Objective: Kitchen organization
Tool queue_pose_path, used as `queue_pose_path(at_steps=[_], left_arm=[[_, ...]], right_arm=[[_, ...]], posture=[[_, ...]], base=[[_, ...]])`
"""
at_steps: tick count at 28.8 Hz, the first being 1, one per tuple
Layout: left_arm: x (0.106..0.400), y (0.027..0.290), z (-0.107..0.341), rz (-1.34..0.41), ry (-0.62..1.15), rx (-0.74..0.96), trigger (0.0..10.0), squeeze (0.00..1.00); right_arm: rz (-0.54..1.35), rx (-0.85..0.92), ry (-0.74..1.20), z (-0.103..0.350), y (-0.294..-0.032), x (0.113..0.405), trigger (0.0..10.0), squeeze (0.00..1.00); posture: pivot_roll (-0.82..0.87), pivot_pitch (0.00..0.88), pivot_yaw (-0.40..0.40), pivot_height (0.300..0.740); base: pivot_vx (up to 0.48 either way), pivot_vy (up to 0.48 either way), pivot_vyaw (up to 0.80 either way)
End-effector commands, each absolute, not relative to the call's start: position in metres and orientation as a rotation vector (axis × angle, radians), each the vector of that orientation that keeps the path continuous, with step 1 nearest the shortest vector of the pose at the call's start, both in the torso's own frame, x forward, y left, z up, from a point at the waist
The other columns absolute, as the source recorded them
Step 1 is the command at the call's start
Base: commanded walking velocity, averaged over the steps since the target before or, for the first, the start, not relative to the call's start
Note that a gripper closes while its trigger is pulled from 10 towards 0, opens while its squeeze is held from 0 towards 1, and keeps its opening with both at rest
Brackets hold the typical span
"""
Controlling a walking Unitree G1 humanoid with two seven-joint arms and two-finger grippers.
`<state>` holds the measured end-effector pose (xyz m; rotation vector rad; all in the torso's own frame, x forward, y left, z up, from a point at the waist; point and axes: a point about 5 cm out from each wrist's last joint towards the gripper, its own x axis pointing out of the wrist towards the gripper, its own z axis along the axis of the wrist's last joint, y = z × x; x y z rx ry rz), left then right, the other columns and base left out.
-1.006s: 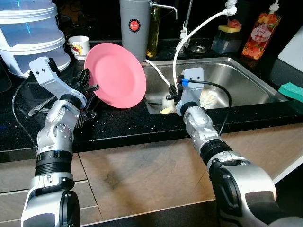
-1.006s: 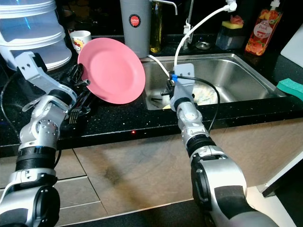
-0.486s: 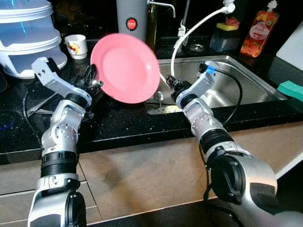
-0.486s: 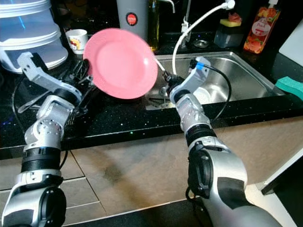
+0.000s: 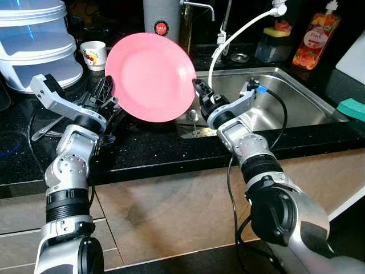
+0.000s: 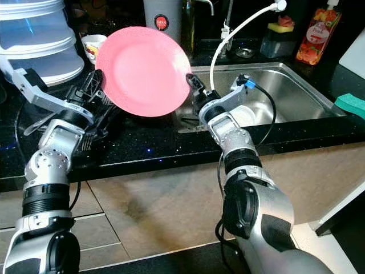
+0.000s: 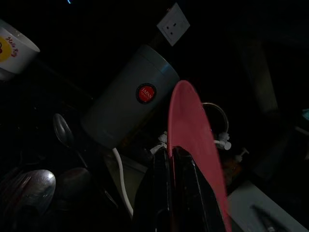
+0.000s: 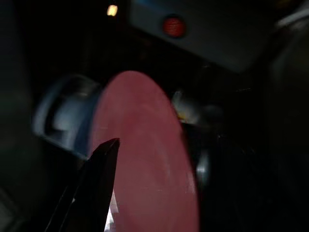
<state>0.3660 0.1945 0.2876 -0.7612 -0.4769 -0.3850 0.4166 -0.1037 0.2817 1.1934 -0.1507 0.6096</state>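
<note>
Gripping the pink plate (image 5: 151, 76) by its rim, the left gripper (image 5: 107, 98) held it upright beside the sink (image 5: 296, 91). The right gripper (image 5: 198, 91) touched its opposite edge; finger spread unclear.

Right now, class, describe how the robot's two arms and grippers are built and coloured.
Both arms are silver with black ribbed joint bands. The left gripper and right gripper have long black fingers. A black cable loops along the right arm, whose white wrist bracket carries a blue tag.
</note>
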Motion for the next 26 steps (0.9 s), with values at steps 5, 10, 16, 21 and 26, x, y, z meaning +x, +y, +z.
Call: queue_pose_path(at_steps=[5,10,16,21,26], left_arm=[[0.366,0.189,0.281,-0.404,-0.446,-0.773,0.0,0.00],[0.368,0.184,0.279,-0.405,-0.431,-0.791,0.0,0.00],[0.369,0.176,0.274,-0.419,-0.383,-0.720,0.0,0.00],[0.370,0.174,0.273,-0.403,-0.371,-0.709,0.0,0.00],[0.372,0.176,0.272,-0.370,-0.356,-0.660,0.0,0.00]], right_arm=[[0.763,1.183,-0.146,0.283,-0.092,0.407,10.0,0.00],[0.859,1.059,-0.052,0.273,-0.071,0.399,10.0,0.00],[0.898,1.078,-0.027,0.271,-0.068,0.392,0.0,0.00],[0.882,1.088,-0.042,0.273,-0.071,0.393,0.0,0.00],[0.830,1.097,-0.072,0.275,-0.081,0.396,0.0,0.00]], posture=[[0.08,0.097,-0.014,0.740],[0.08,0.097,-0.015,0.740],[0.08,0.098,-0.017,0.740],[0.08,0.099,-0.016,0.740],[0.08,0.103,-0.016,0.740]], base=[[0.000,0.000,0.00],[0.000,0.000,0.00],[0.000,0.000,0.00],[0.000,0.000,0.00],[0.000,0.000,0.00]])
